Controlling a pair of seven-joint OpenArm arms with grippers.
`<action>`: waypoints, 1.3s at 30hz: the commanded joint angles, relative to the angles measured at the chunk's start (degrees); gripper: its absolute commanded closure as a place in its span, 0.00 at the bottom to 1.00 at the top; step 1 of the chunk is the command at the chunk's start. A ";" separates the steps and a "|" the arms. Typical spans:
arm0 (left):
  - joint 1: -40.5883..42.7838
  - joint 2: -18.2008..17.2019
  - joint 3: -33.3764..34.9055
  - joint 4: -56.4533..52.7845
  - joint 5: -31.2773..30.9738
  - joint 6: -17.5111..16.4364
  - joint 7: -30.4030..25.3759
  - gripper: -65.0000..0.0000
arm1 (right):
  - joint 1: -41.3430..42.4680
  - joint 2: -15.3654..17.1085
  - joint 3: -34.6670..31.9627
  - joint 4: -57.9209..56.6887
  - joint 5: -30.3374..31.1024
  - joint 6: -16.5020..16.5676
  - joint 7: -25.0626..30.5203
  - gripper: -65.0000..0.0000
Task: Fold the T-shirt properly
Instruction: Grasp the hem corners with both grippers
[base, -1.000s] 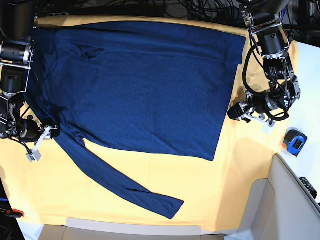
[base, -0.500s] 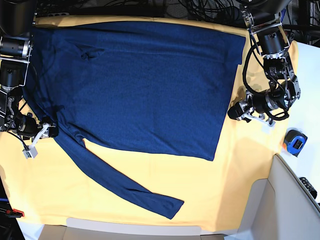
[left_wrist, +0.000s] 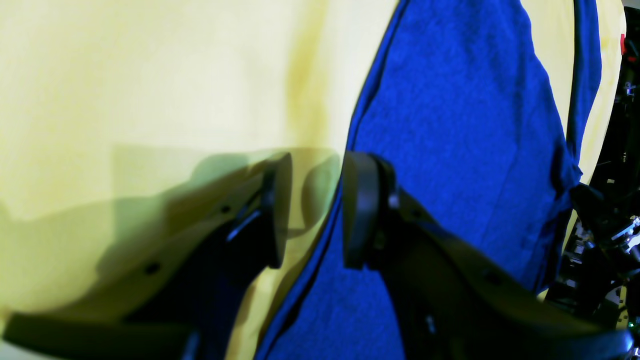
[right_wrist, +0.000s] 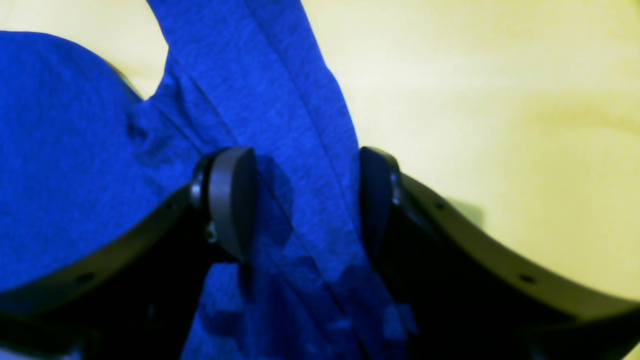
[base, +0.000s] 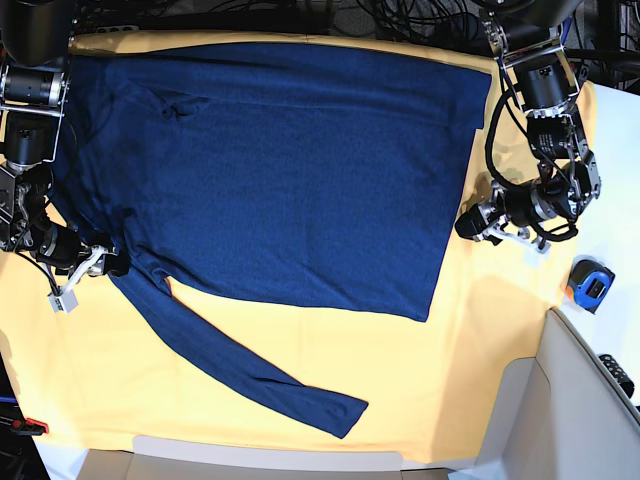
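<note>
The navy T-shirt (base: 290, 170) lies spread flat on the yellow table cloth (base: 420, 380), one long sleeve (base: 240, 365) stretched toward the front. My right gripper (base: 108, 262) is at the shirt's left side where the sleeve starts. In the right wrist view it (right_wrist: 305, 200) is open, with folded sleeve fabric (right_wrist: 300, 125) lying between the jaws. My left gripper (base: 465, 225) is at the shirt's right edge. In the left wrist view it (left_wrist: 312, 210) is open and low over the hem edge (left_wrist: 450, 125), one jaw over the cloth (left_wrist: 150, 75), one over the shirt.
A blue tape measure (base: 590, 283) lies at the right of the cloth. A white bin (base: 580, 400) stands at the front right corner. Cables crowd the back edge. A small red object (base: 30, 427) sits at the front left.
My right gripper has edged right onto the sleeve base. The left arm and the shirt have not moved.
</note>
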 joint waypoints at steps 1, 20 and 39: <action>-1.12 -0.82 -0.05 0.85 -0.77 -0.17 0.11 0.72 | 0.33 0.16 -0.25 0.14 -1.06 0.49 -2.62 0.51; -1.38 -0.82 0.04 0.59 -0.68 -0.17 -0.69 0.72 | 0.16 -2.30 -0.16 4.80 -1.23 0.49 -3.94 0.62; -16.15 -1.79 11.12 -19.72 -0.68 -0.35 -14.31 0.72 | -0.81 -2.04 -0.16 4.71 -1.32 0.49 -3.85 0.99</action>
